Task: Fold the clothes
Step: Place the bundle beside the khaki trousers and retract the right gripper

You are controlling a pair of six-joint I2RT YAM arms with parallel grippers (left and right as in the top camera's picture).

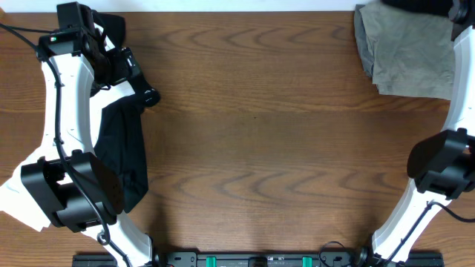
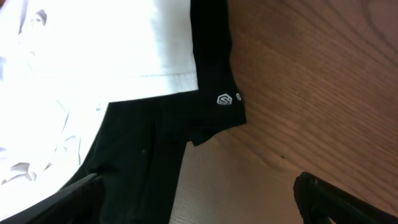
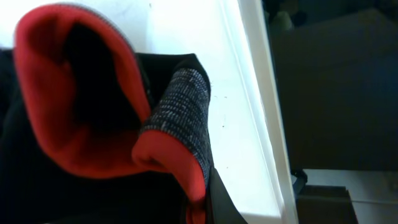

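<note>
A black garment (image 1: pixel 122 148) lies along the table's left side, and in the left wrist view (image 2: pixel 211 62) it shows a small white logo. My left gripper (image 1: pixel 141 89) hovers over its upper end, and its fingers (image 2: pixel 196 186) are spread wide and empty. A white piece (image 2: pixel 93 56) lies over the black one. A khaki piece (image 1: pixel 408 55) lies flat at the far right corner. In the right wrist view my right gripper (image 3: pixel 214 199) is shut on the leggings (image 3: pixel 81 112) at their grey and red-orange waistband. In the overhead view that gripper is at the top right edge, mostly cut off.
The wooden table (image 1: pixel 282 148) is bare between the two arms. More white cloth (image 1: pixel 11 193) shows at the left edge. The right arm (image 1: pixel 445 163) runs up the right side. A white ledge (image 3: pixel 249 93) with dark space beyond lies under the leggings.
</note>
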